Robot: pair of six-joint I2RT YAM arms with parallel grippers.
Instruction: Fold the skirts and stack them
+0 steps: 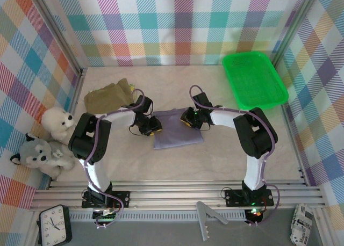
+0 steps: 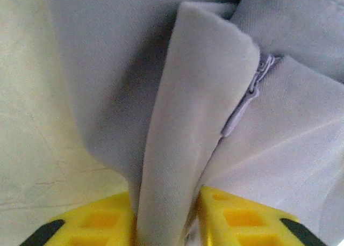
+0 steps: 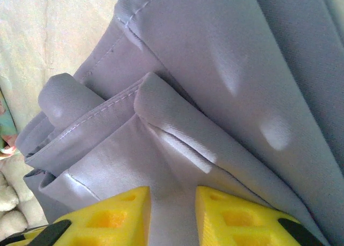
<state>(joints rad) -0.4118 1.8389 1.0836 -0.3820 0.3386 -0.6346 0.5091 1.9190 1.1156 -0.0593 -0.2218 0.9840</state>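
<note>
Mid-fold on lavender skirt (image 1: 177,137), lying centre of table (image 1: 226,160): left tool (image 2: 164,216) pinching a ridge of its cloth, right tool part open over it. Far left, olive skirt (image 1: 107,97) crumpled, apparently unfolded; no stack yet

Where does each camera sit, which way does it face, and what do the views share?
Top external: above and behind the robot, looking down on the table; the left gripper and right gripper meet at the lavender skirt.
Left wrist: rides behind its yellow fingers, facing a pinched, zippered fold.
Right wrist: rides behind its yellow fingers, facing a hemmed fold beyond them.
Shared: all three show the lavender skirt.
</note>
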